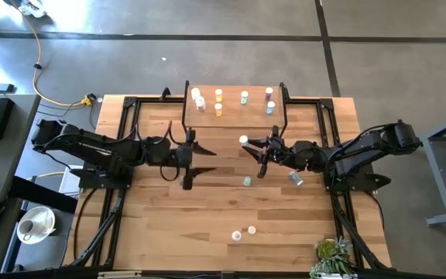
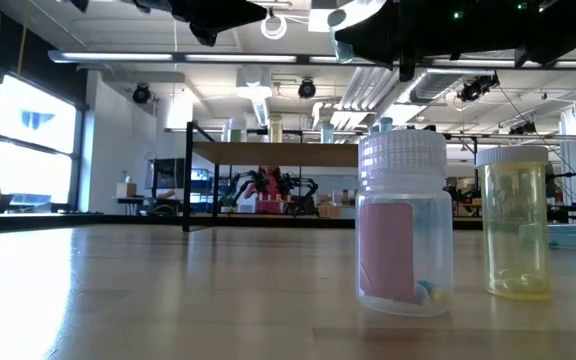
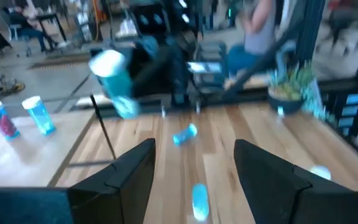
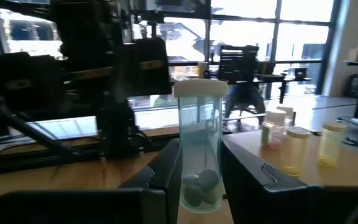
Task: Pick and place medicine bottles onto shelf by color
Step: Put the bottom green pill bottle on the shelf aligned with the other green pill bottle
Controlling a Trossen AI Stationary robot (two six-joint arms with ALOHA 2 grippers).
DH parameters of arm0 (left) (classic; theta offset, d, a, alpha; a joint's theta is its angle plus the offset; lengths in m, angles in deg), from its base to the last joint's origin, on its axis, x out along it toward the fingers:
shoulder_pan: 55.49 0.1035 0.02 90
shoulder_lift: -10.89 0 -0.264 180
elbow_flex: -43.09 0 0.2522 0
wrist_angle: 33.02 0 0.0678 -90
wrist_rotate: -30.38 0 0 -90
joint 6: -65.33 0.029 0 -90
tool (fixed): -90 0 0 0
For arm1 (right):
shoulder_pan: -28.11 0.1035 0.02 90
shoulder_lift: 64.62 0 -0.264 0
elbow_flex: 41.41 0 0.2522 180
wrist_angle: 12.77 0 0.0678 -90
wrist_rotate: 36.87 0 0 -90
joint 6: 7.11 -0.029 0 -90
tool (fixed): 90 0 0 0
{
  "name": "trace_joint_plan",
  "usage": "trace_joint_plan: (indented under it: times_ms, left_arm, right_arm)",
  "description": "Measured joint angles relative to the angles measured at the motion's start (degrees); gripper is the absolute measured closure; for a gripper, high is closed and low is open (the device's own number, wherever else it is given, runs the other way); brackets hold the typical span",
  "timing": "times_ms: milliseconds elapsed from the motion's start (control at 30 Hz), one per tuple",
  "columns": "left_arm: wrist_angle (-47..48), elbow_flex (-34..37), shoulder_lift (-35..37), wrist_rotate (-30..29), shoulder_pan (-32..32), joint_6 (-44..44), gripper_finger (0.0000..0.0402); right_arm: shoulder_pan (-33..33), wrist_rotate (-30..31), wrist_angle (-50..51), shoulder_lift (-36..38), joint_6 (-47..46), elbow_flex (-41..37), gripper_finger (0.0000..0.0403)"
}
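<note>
My right gripper is shut on a clear teal bottle with a white cap, near the table's middle, just in front of the shelf. The left wrist view shows the bottle too. The shelf holds white, yellow, green, pink and blue bottles standing on their bases. My left gripper is open and empty, left of the middle, facing the right gripper. One teal bottle lies on the table, and another stands upside down on its cap. My right gripper pinches the teal bottle by its lower body between its two fingers, one on each side. The fingers come about level from the table's right side. The capped end sticks out past the fingertips, and the bottle is lifted clear of the table.
A pink-labelled bottle and a yellow bottle stand near the table's near edge, where the high view shows them too. A small plant sits at the near right corner. People show in the room beyond the table.
</note>
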Motion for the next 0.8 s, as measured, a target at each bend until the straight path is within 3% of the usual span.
trace_joint_plan:
  times_ms: [133,400,633,800]
  left_arm:
    - [-8.56,3.48,0.0,5.05,2.54,-2.36,0.0195]
    - [-17.73,6.36,-4.15,8.58,3.44,-3.06,0.0194]
    - [-30.72,6.28,-13.51,9.26,3.55,-3.2,0.0197]
    - [-34.2,3.99,-18.19,9.25,3.61,-3.17,0.0197]
  right_arm:
    - [-0.02,-4.58,-0.79,0.0,-0.88,0.0,0.0318]
    - [-0.02,-15.43,-2.95,0.04,-2.35,0.02,0.0318]
    - [-0.02,-16.28,-3.37,0.04,-2.39,0.02,0.0318]
    - [-0.02,-16.28,-3.37,0.05,-2.37,0.02,0.0318]
